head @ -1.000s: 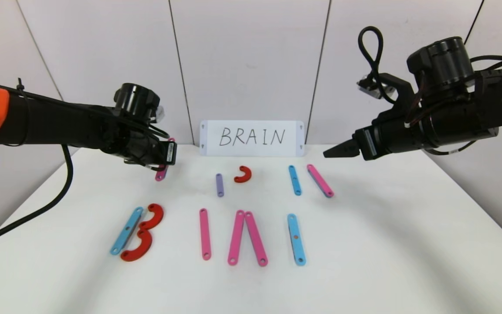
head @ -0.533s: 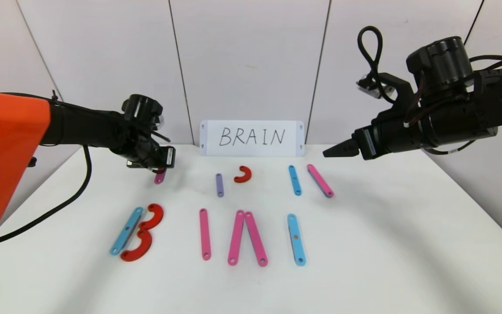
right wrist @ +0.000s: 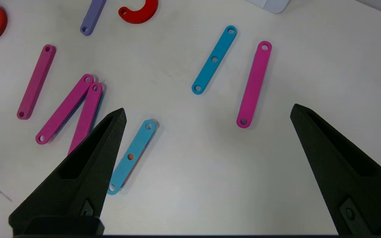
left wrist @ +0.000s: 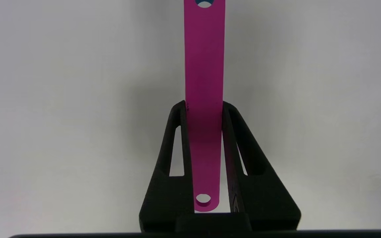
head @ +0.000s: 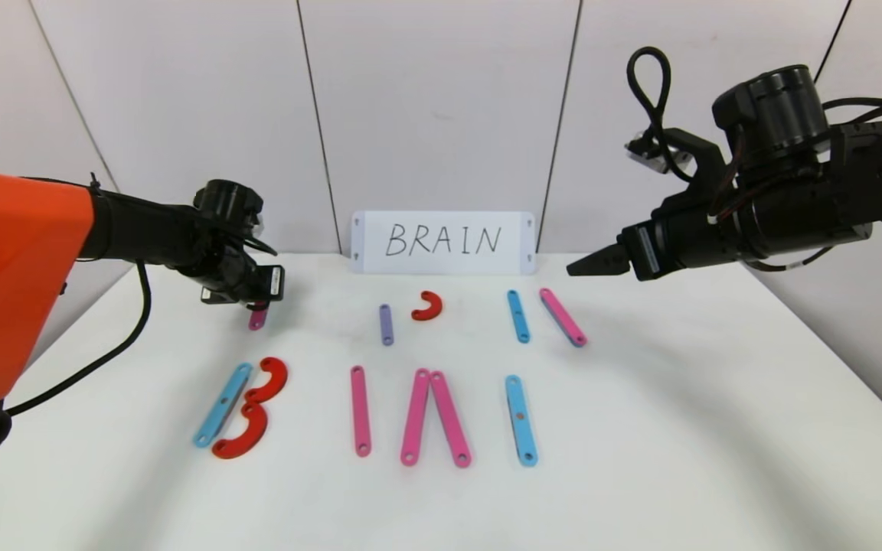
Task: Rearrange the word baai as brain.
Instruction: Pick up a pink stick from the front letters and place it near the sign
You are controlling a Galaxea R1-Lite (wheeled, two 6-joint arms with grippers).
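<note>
Head view — left end effector (head: 257, 300) clamped on a flat magenta plastic strip (left wrist: 204, 99), left of frame centre.
Right end effector (right wrist: 207, 138) hangs spread apart at upper right — remaining letter pieces (head: 415, 415) lie on the white tabletop (head: 678, 428).

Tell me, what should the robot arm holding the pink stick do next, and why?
Probably set it down and let go. The left gripper is shut on a pink strip at the table's back left, away from the word. The lone pink upright after the B likely still needs other parts to become R.
</note>
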